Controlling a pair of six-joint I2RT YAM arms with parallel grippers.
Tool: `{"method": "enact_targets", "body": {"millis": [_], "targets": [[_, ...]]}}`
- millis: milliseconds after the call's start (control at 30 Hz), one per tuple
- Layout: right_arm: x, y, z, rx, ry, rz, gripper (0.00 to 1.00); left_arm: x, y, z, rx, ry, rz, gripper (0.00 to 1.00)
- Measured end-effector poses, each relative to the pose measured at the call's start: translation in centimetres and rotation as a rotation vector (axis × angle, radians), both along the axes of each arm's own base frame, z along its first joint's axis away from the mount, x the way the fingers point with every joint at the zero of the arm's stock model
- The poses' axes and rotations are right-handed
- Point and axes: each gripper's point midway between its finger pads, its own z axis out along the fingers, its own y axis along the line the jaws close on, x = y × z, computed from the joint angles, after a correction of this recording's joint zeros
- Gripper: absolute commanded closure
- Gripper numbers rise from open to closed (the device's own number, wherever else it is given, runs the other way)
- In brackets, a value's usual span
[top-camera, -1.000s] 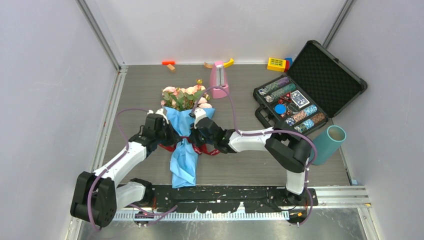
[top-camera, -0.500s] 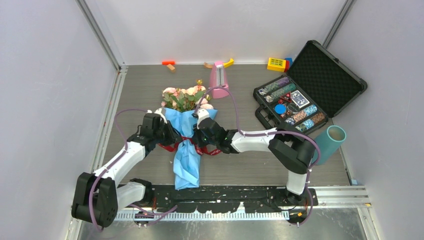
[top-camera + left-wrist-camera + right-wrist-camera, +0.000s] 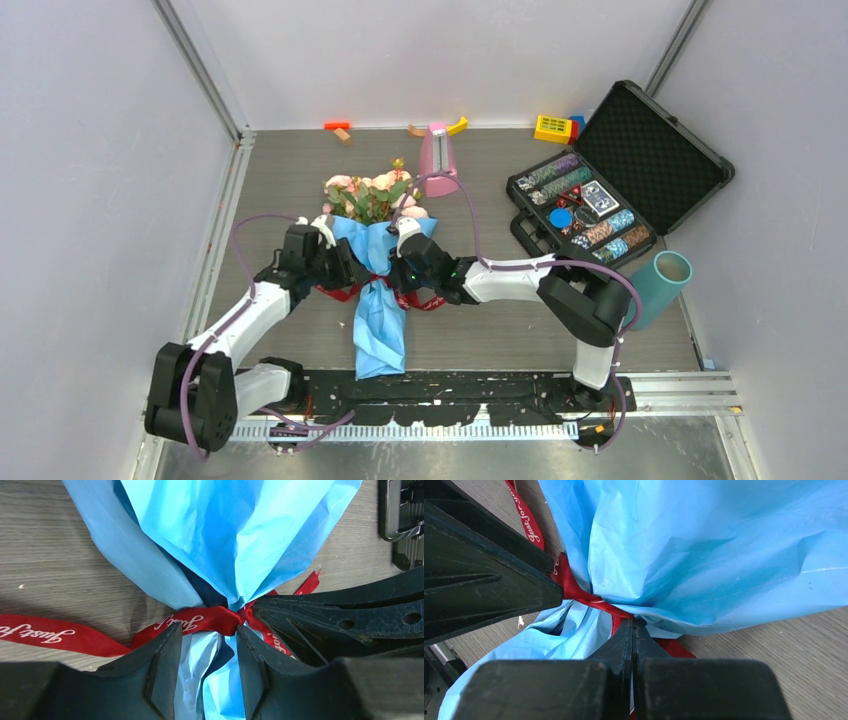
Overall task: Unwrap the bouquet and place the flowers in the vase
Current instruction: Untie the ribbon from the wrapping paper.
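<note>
Lying flat in the middle of the grey counter (image 3: pixel 480 335), the bouquet (image 3: pixel 372 250) points its flowers (image 3: pixel 368 196) at the far wall and its blue paper (image 3: pixel 210 530) tail at the arm bases. A dark red ribbon (image 3: pixel 200 620) with white script is knotted round the narrow waist of the paper, and its loose ends trail on the counter to either side.

Both arms reach in from opposite sides and meet at that knot. The left pincer (image 3: pixel 207 630) comes from the left with its jaws parted to a middling gap. The gathered paper just below the knot sits between its fingers (image 3: pixel 165 665), which do not clamp it. The right pincer (image 3: pixel 631 622) comes from the right with its jaws pressed fully together and its tips touching the ribbon at the knot. Whether a strand is pinched between them cannot be told. In the top view the two pincers sit just beside each other, with the paper's waist between them.

The teal vase (image 3: pixel 655 288) stands upright at the counter's right edge, mouth up, well apart from the bouquet. An open black case (image 3: pixel 655 140) of chips and cards lies between them, nearer the vase. A pink tapered object (image 3: pixel 436 160) stands just beyond the flowers, and small coloured blocks (image 3: pixel 553 128) lie along the far edge
</note>
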Motion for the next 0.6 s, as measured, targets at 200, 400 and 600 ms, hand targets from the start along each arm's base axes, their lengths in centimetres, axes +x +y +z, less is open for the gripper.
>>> {"method": "enact_targets", "body": {"millis": [200, 400, 600], "targets": [[0.0, 0.0, 0.0, -0.001, -0.001, 0.003, 1.00, -0.2, -0.6, -0.5, -0.012, 0.020, -0.025, 0.48], [-0.1, 0.0, 0.0, -0.001, 0.000, 0.006, 1.00, -0.1, -1.5, -0.6, -0.018, 0.015, -0.050, 0.41], [-0.1, 0.1, 0.0, 0.000, 0.000, 0.007, 1.00, -0.3, -2.0, -0.8, -0.015, 0.020, -0.062, 0.34]]}}
